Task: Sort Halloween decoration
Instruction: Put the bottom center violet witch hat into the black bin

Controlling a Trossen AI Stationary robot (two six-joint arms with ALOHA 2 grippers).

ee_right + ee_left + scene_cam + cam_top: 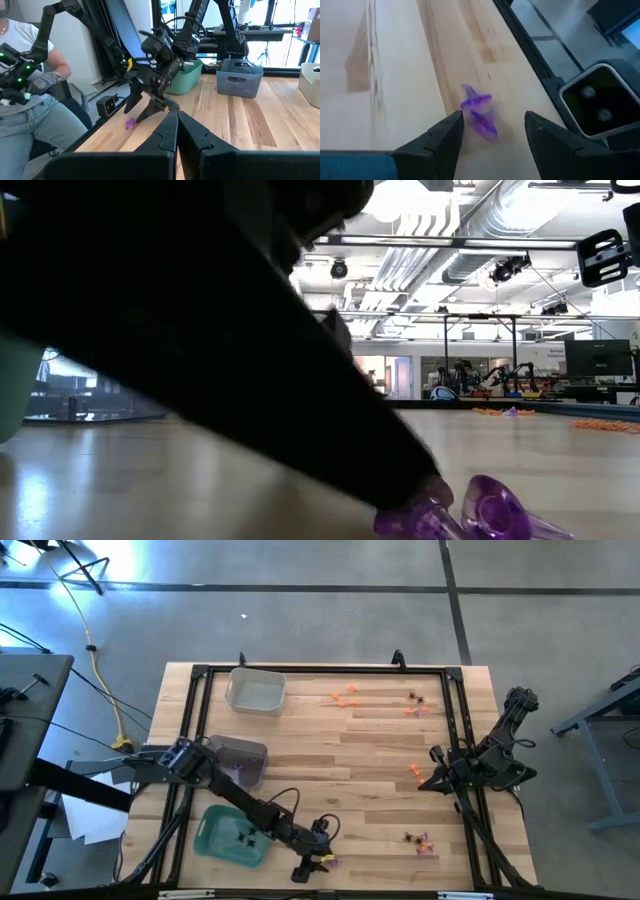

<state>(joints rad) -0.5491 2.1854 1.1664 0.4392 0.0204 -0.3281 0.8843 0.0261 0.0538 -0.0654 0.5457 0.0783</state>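
A purple trinket [479, 112] lies on the wooden table near its near edge, and also shows in the high view [331, 862] and the low view [490, 510]. My left gripper [492, 132] is open and low over the table, one finger on each side of the trinket, which lies just ahead of the fingertips and apart from them. My right gripper [176, 122] is shut and empty at the table's right side [436, 780], beside an orange trinket [415, 772]. Black spider trinkets [243, 834] lie in the green tray [215, 840].
A clear tray [255, 690] stands at the far left and a grey tray [240, 755] at mid left. Loose trinkets lie far centre [345, 696], far right [415, 705] and near right [418, 840]. A person [30, 85] sits beyond the table's near edge.
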